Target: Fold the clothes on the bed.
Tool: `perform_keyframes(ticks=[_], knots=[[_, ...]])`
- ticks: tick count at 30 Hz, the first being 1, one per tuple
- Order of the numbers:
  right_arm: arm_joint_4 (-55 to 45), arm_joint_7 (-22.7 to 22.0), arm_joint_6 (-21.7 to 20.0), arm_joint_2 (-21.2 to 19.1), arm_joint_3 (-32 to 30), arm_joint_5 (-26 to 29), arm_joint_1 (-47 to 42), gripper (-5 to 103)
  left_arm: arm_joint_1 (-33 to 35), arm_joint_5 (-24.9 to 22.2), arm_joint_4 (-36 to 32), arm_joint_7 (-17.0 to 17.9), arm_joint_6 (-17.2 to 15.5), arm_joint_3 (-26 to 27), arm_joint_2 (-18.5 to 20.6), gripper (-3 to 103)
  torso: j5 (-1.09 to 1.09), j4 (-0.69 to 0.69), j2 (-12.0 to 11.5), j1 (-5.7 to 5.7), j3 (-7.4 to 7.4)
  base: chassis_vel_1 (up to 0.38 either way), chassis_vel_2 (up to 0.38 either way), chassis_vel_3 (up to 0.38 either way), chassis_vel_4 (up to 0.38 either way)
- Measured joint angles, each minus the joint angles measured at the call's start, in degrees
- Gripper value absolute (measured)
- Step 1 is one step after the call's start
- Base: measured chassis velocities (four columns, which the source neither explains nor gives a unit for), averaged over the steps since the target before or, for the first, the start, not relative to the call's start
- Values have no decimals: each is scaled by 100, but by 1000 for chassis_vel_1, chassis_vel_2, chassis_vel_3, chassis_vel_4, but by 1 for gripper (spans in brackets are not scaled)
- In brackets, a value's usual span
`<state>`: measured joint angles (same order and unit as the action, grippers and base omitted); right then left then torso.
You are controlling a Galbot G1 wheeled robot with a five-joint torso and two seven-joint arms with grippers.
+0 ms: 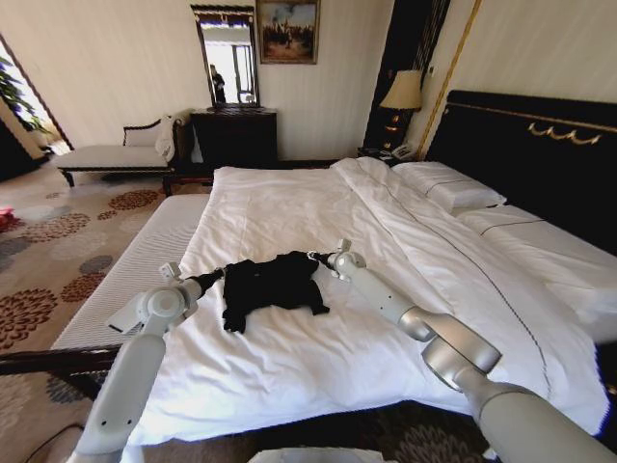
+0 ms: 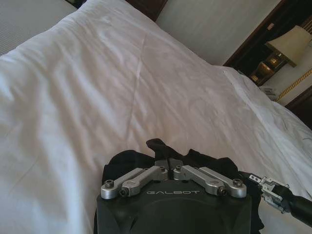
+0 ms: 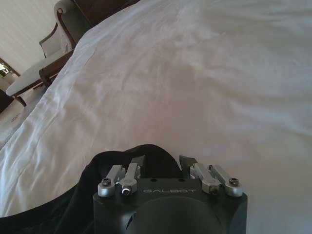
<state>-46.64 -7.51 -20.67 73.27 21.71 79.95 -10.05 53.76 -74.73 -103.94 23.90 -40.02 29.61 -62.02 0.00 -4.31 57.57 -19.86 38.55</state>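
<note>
The clothes (image 1: pixel 275 282), a crumpled black T-shirt, lie on the white duvet of the bed (image 1: pixel 289 357), near its foot. My left gripper (image 1: pixel 217 278) is at the shirt's left edge. In the left wrist view its fingers (image 2: pixel 168 163) are shut on a raised pinch of the clothes (image 2: pixel 204 158). My right gripper (image 1: pixel 316 257) is at the shirt's far right corner. In the right wrist view it is open, its fingertips (image 3: pixel 138 163) on either side of a fold of the clothes (image 3: pixel 151 153). My right gripper (image 2: pixel 265 187) also appears in the left wrist view.
Pillows (image 1: pixel 453 185) and a dark headboard (image 1: pixel 530 145) lie to the right. A striped mattress edge (image 1: pixel 145 260) runs along the bed's left side above patterned carpet. A pale bench (image 1: pixel 106 156), a dark dresser (image 1: pixel 236 135) and a lamp (image 1: pixel 402 92) stand by the far wall.
</note>
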Motion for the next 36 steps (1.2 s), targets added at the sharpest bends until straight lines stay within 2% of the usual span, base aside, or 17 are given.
perform_keyframes(ticks=[3,5,8,10,13,16,20,21,24,26,30,31,33,36], knots=[[-43,110,5,-31,34,-23,-34,28,19,41,37,1,3,8,-18,0,0,0,0,0,0,0,0,0,0],[-51,144,13,-40,42,-34,-38,28,21,48,44,2,3,9,-21,0,0,0,0,0,0,0,0,0,0],[-97,367,79,-110,79,-65,-46,12,18,68,79,2,7,14,-30,0,0,0,0,0,0,0,0,0,0],[-101,400,87,-119,84,-69,-46,12,12,70,88,2,7,14,-31,0,0,0,0,0,0,0,0,0,0],[-132,652,176,-186,102,-94,-46,1,-46,72,122,2,11,10,-33,0,0,0,0,0,0,0,0,0,0],[-169,817,266,-222,93,-112,-62,0,-85,72,139,2,13,-3,-34,0,0,0,0,0,0,0,0,0,0],[-358,1376,644,-343,-91,-189,-152,0,-194,69,171,2,26,-37,-30,0,0,0,0,0,0,0,0,0,0],[-358,1376,644,-343,-91,-189,-152,0,-194,69,171,2,26,-37,-30,0,0,0,0,0,0,0,0,0,0],[-683,1720,1125,-526,-357,-233,-274,0,-327,59,194,-4,71,-19,-2,0,0,1,0,0,0,0,0,0,0],[-747,1749,1208,-565,-397,-246,-297,0,-353,60,195,-7,85,-12,6,0,0,1,0,0,0,0,0,0,0],[-1574,1758,1934,-1045,-825,-311,-580,0,-681,26,79,-34,200,99,129,0,1,0,0,0,0,0,0,0,0],[-1574,1758,1934,-1045,-825,-311,-580,0,-681,26,79,-34,200,99,129,0,1,0,0,0,0,0,0,0,0],[-2022,1642,2252,-1291,-1025,-330,-675,0,-866,8,-46,-61,281,149,246,0,2,-4,0,0,0,0,0,0,0],[-2495,1418,2577,-1518,-1265,-318,-712,0,-1069,-21,-212,-90,380,227,428,0,1,-2,0,0,0,0,0,0,0]])
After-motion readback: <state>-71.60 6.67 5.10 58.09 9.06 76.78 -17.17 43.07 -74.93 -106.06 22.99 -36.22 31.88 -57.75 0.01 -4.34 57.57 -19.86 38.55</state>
